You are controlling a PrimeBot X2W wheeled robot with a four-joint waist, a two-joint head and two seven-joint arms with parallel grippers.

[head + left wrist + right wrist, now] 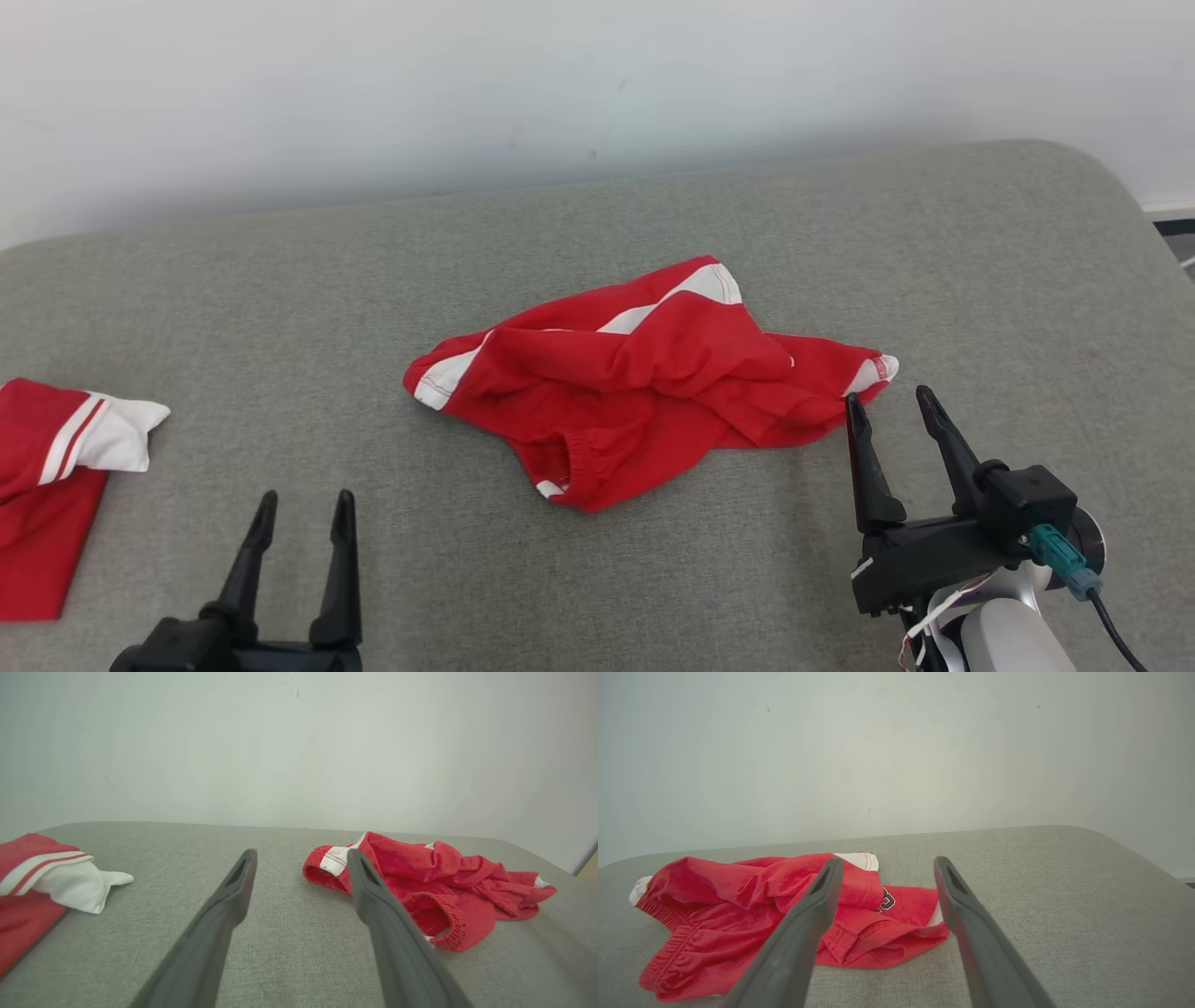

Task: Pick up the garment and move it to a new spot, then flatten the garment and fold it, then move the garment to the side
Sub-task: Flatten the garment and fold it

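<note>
Crumpled red garment [635, 401] is the one obstacle mid-surface, with bare grey cushion [280, 308] all round it. My left gripper [307, 497], fingers spread, has an open lane straight ahead, between that garment and a second red-and-white garment [56, 467] at the far left edge. My right gripper [888, 396], fingers also spread, sits just beside the garment's right corner, and the cushion to its right is bare. The wall [467, 93] closes off the back edge.

A dark, white-edged emblem [887, 901] on the red garment [728, 914] is half hidden in folds and unreadable.
</note>
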